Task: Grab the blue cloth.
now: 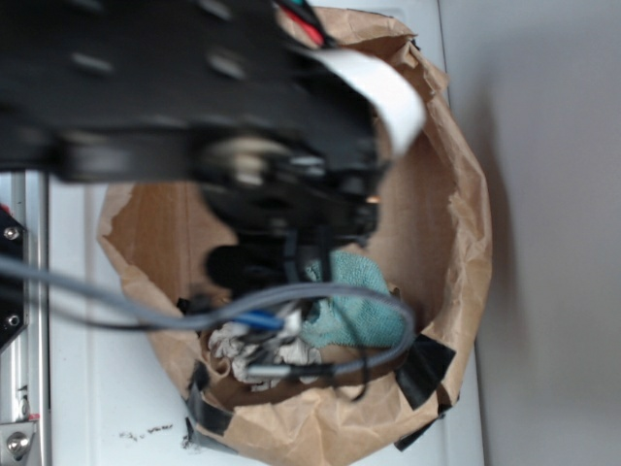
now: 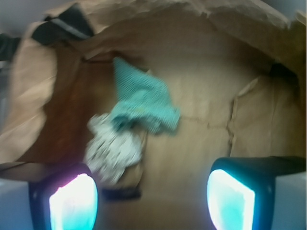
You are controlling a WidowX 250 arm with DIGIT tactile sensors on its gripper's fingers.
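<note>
The blue cloth [image 2: 144,98] is a teal terry cloth lying on the brown paper floor of a paper-lined basin; it also shows in the exterior view [image 1: 354,301], partly hidden by the arm. An off-white rag wad [image 2: 112,146] touches its lower left side. My gripper [image 2: 151,201] is open and empty, its two glowing pads [image 2: 74,203] wide apart at the bottom of the wrist view, above the paper and short of the cloth. In the exterior view the black arm [image 1: 291,184] hangs over the basin and covers the gripper.
The crumpled brown paper wall [image 1: 466,223] rings the basin, patched with black tape [image 1: 422,369]. Grey cables [image 1: 243,316] loop across the rag. A white surface [image 1: 97,388] and a metal rail [image 1: 19,369] lie at the left. A torn paper flap [image 2: 259,115] stands at the right.
</note>
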